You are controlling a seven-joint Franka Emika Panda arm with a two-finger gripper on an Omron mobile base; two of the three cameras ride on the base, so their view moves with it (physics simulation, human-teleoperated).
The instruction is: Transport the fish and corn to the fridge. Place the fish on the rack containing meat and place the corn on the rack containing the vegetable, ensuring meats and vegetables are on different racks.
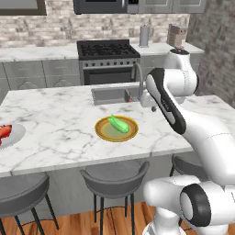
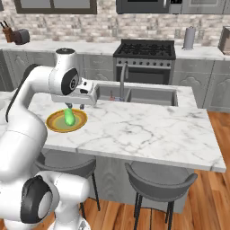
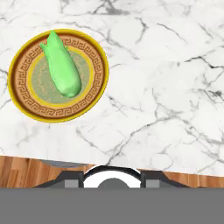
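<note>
The corn [image 3: 61,65], a bright green cob, lies on a yellow-rimmed round plate [image 3: 17,83] on the marble island. The left base view shows the corn [image 1: 118,124] near the island's front edge. My gripper [image 2: 74,107] hangs a little above the island, to the right of the corn [image 2: 68,117] and the plate. Its fingers stand apart with nothing between them. The red fish [image 1: 3,131] rests on a pale plate [image 1: 16,135] at the island's far left. The fridge, its racks, the meat and the vegetable are out of view.
A sink [image 2: 139,95] with a tall faucet [image 2: 122,74] is set into the island behind the plate. A stove [image 1: 108,50] stands at the back wall. Dark stools [image 1: 114,176] are tucked under the island's front edge, over a wooden floor.
</note>
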